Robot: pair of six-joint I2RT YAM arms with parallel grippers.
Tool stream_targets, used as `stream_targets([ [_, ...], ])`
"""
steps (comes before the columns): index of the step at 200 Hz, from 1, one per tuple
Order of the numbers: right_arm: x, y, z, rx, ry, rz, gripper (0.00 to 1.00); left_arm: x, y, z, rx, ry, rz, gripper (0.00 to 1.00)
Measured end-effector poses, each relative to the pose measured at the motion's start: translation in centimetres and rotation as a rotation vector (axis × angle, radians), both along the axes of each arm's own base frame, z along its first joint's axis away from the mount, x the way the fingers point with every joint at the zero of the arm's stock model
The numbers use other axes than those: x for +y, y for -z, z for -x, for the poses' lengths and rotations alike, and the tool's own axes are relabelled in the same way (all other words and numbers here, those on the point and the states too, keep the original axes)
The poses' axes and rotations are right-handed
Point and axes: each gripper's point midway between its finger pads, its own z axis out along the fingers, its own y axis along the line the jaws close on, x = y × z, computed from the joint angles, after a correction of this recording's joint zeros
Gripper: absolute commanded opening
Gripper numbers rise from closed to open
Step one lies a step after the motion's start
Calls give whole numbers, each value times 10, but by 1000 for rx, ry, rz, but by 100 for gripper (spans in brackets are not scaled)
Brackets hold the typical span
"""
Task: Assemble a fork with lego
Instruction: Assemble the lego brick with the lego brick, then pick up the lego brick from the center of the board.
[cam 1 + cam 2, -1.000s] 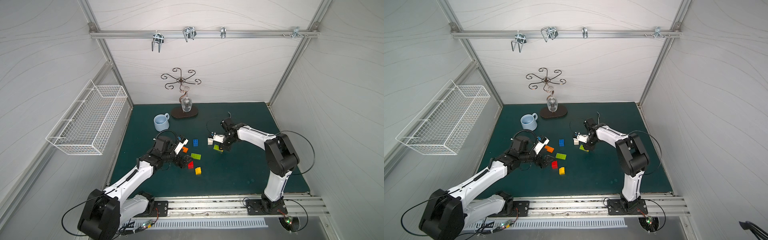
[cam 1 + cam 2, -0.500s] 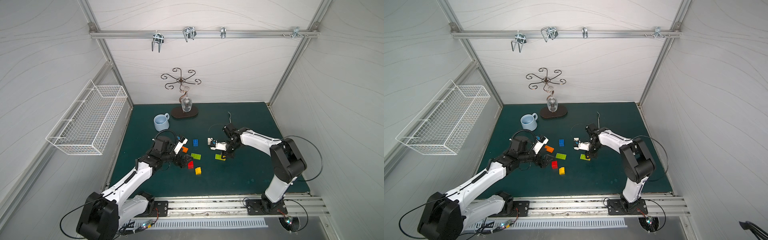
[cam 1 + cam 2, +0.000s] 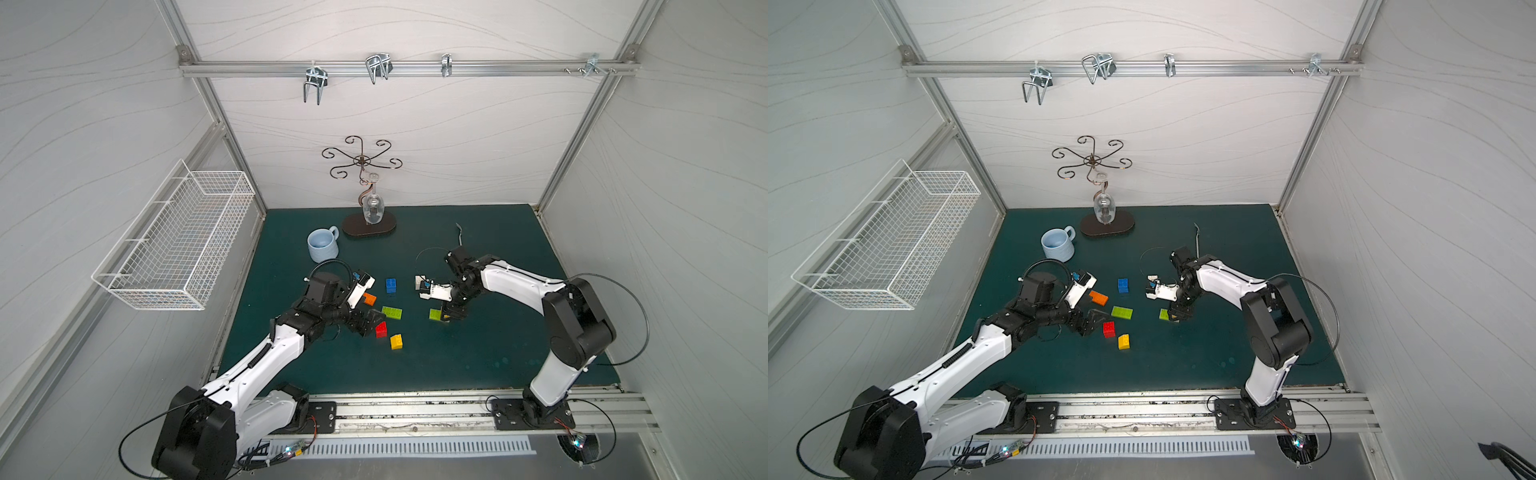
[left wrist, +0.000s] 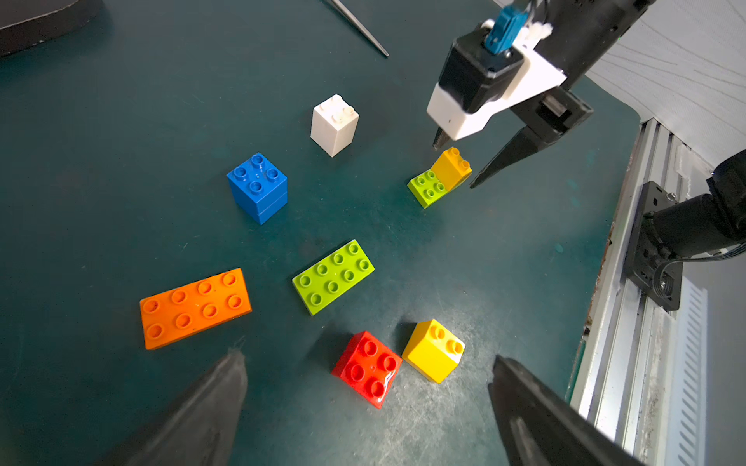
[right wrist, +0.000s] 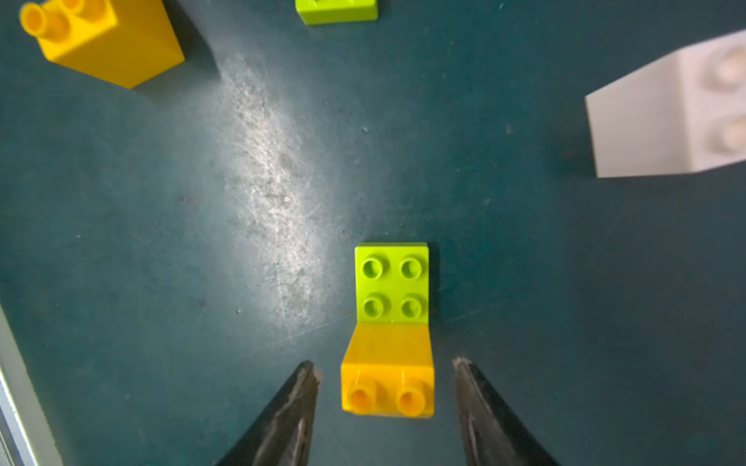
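A small yellow plastic studded brick (image 5: 386, 363) sits on one end of a flat lime green plastic brick (image 5: 391, 282) on the dark green mat (image 5: 121, 242). My right gripper (image 5: 385, 365) straddles the yellow one, jaws partly apart with a gap on either side, gripping nothing. A red square brick (image 4: 367, 369) and a second yellow brick (image 4: 434, 351) lie just beside each other, near my left gripper (image 4: 367, 358), which is spread wide and empty. A white brick (image 4: 334, 125), a blue brick (image 4: 257, 187) and a flat orange brick (image 4: 195, 308) lie apart.

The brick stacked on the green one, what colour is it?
Yellow; the stacked brick shows best in the right wrist view.
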Motion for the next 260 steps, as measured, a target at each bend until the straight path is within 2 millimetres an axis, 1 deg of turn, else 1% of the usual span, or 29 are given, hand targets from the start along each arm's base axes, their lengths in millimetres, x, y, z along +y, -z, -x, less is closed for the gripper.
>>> stream_targets([
  [24, 2, -22, -11, -54, 58, -51, 57, 2, -12, -5, -9, -32, 2, 100],
  [39, 7, -41, -18, -89, 85, -94, 61, 3, -27, -12, -26, -58, 5, 100],
  [67, 21, -80, -34, -166, 97, -160, 65, 8, -54, -23, -75, -112, 4, 100],
  [79, 30, -91, -31, -185, 68, -179, 66, 11, -61, -25, -84, -132, -2, 100],
  [95, 41, -97, -15, -183, 11, -189, 67, 15, -64, -25, -90, -157, -17, 100],
  [121, 60, -95, 18, -144, -96, -182, 66, 32, -60, -26, -59, -228, -41, 100],
  [137, 70, -92, 36, -125, -149, -181, 66, 50, -60, -32, -40, -314, -35, 100],
  [156, 80, -88, 53, -112, -201, -178, 66, 72, -60, -39, -36, -420, -43, 100],
  [178, 93, -78, 70, -84, -255, -164, 66, 84, -54, -40, -20, -483, -60, 100],
  [218, 111, -48, 89, -26, -299, -119, 67, 107, -30, -40, 34, -604, -113, 100],
  [260, 121, -22, 93, 10, -294, -80, 68, 134, -11, -39, 65, -734, -166, 100],
])
